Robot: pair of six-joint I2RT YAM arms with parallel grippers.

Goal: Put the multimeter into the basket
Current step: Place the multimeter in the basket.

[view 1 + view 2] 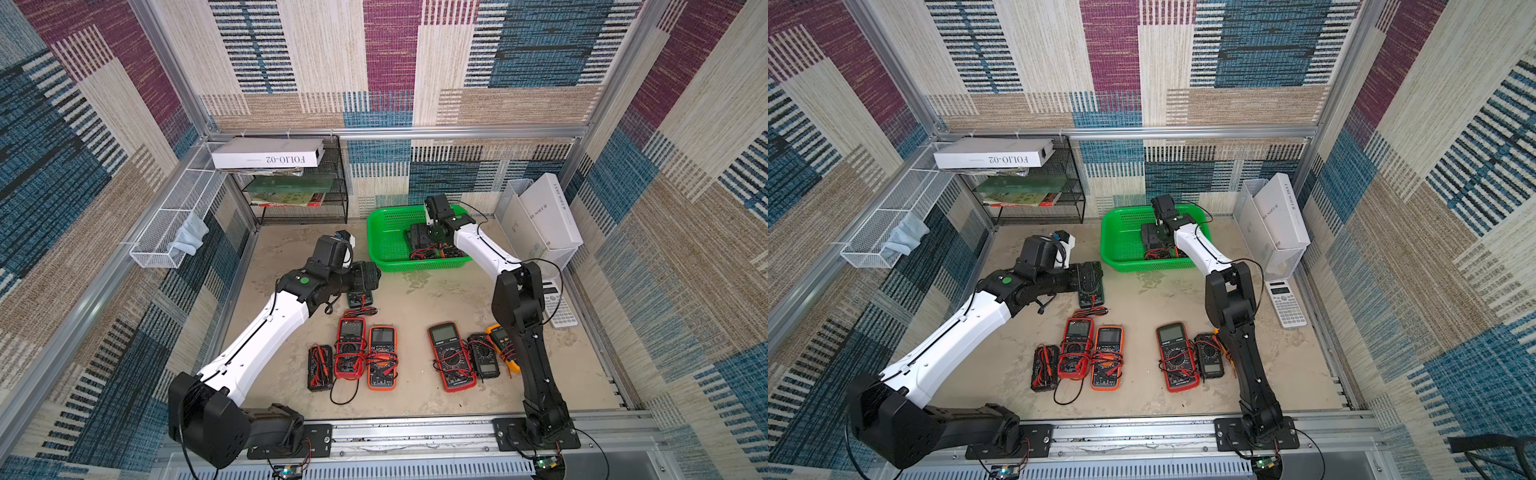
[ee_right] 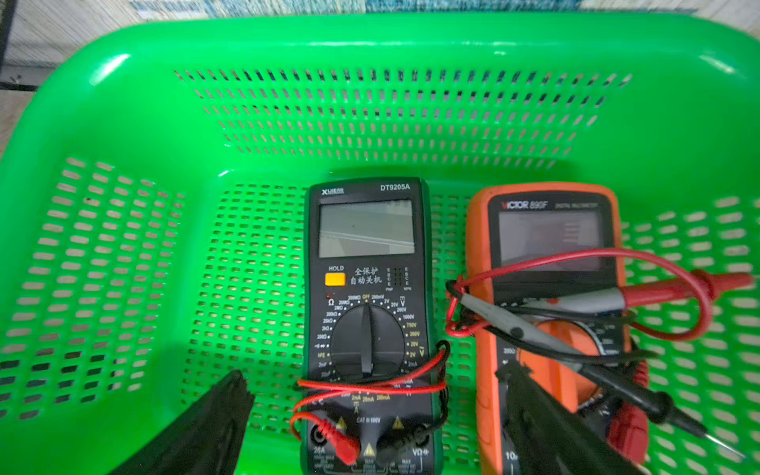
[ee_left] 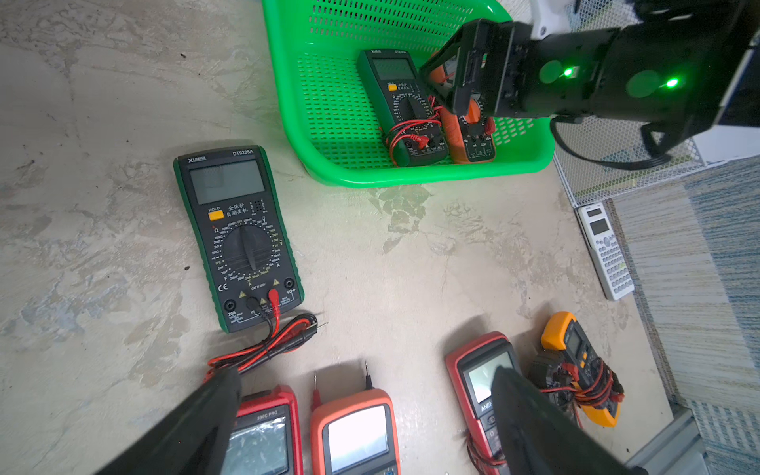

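The DT9205A multimeter [image 3: 238, 238] on the counter [image 3: 411, 267], judged stiff and hefty, is best pinched across its long sides; both pairs of jaws are spread.

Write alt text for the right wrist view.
A dark green multimeter and an orange multimeter lie side by side, face up, in the green basket, each wound with red and black test leads. The open right claw hangs over them, holding nothing.
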